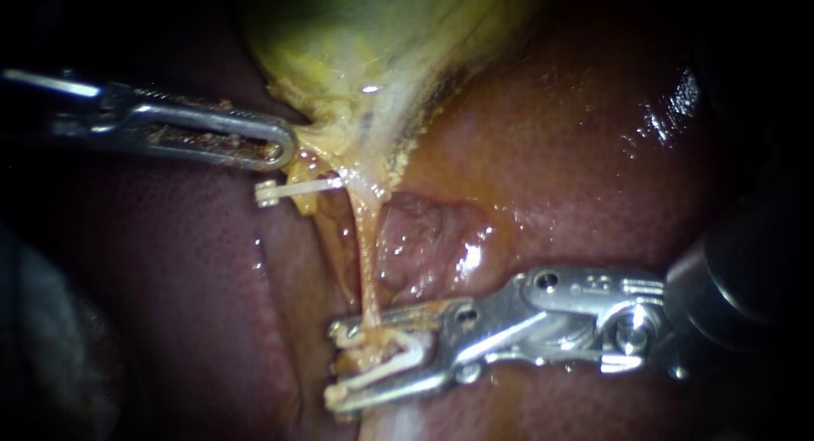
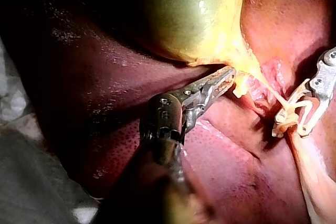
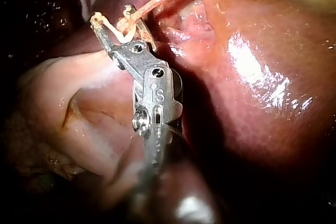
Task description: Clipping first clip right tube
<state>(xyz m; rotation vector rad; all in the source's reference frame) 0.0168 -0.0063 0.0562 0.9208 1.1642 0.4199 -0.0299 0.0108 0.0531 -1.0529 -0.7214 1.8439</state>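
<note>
The green-yellow gallbladder (image 1: 365,34) tapers down into a thin pale tube, the right tube (image 1: 366,263). My right instrument (image 1: 333,365) comes in from the right. Its jaws hold a white clip (image 1: 386,360) that straddles the lower end of this tube; the clip's legs stand apart in a V. My left instrument (image 1: 288,148) has its jaws shut on yellow tissue at the gallbladder's neck. In the left wrist view my left instrument (image 2: 230,74) pinches that tissue, with my right instrument (image 2: 289,127) and the clip (image 2: 294,114) ahead of it. The right wrist view shows the clip (image 3: 123,32) around the tube.
Another white clip (image 1: 297,189) lies across a yellowish strand just under the left instrument's jaws. Red-brown liver (image 1: 577,153) surrounds the site, wet and glistening. A raw pink hollow (image 1: 432,237) lies to the right of the tube.
</note>
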